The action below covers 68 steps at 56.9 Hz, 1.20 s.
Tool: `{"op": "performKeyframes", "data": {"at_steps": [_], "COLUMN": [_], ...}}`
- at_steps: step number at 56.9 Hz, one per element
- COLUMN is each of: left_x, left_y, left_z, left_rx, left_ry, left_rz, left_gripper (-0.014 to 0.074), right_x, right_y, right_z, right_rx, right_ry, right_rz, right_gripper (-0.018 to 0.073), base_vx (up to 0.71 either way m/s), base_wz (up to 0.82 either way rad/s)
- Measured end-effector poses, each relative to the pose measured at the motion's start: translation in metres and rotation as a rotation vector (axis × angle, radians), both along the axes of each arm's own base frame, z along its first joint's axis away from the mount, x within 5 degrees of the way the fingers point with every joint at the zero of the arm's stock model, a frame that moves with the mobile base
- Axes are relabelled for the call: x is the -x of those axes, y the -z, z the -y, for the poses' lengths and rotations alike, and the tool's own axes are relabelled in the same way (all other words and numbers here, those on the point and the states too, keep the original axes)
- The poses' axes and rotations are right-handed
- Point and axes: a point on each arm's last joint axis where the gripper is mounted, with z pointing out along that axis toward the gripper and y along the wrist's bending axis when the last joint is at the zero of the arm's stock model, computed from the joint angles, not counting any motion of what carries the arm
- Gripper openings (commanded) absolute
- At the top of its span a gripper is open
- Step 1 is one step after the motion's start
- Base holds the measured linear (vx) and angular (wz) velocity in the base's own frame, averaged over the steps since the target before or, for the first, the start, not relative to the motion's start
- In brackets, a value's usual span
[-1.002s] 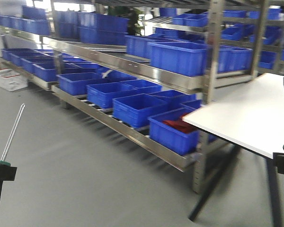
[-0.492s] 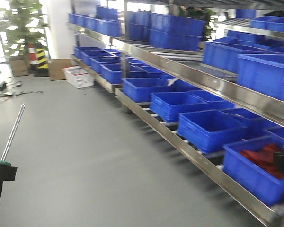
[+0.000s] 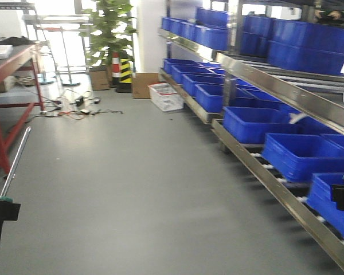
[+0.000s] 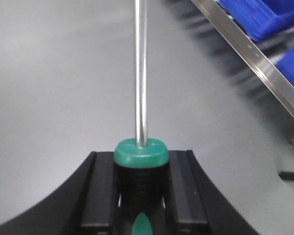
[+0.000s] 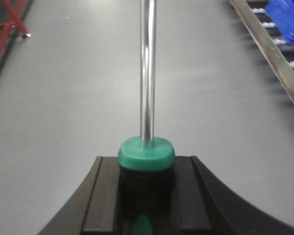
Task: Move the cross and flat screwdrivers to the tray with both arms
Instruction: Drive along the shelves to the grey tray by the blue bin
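The left gripper (image 4: pixel 139 193) is clamped tight on the dark handle of one screwdriver (image 4: pixel 139 73), whose shaft points out over the grey floor (image 3: pixel 132 189). The right gripper (image 5: pixel 146 196) grips the other screwdriver (image 5: pixel 147 73) the same way. Blue bins (image 3: pixel 301 154) line the steel rack (image 3: pixel 275 80) on the right; the nearer ones look empty, though blur leaves that uncertain.

Front view: you look forward from the robot along the grey floor (image 3: pixel 132 200), rack (image 3: pixel 275 80) on your right. The left wrist view sits close behind the left end effector (image 4: pixel 139 196), sighting along the left screwdriver (image 4: pixel 139 73) it clamps. The right wrist view sits likewise behind the right end effector (image 5: pixel 146 196) and right screwdriver (image 5: pixel 147 73). All three share floor and rack.
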Motion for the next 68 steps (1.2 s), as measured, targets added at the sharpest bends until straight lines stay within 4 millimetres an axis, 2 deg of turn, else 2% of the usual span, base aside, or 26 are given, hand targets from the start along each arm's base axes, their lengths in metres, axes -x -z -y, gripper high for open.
{"op": "performKeyframes", "data": {"at_steps": [26, 68], "left_x": [0.0008, 0.0009], "left_y": [0.0008, 0.001], "left_z": [0.0001, 0.0], "left_rx": [-0.003, -0.006], "left_ry": [0.005, 0.005], "left_rz": [-0.011, -0.013], "left_gripper": [-0.0001, -0.0001], "right_x": [0.0, -0.0003], "right_y": [0.0, 0.0008], "right_z": [0.0, -0.0001], "right_rx": [0.001, 0.0], "right_ry": [0.0, -0.001], "right_rz": [0.0, 0.0], "right_gripper": [-0.0008, -0.0008], "base_vx": [0.59, 0.55], "base_wz": [0.3, 0.04]}}
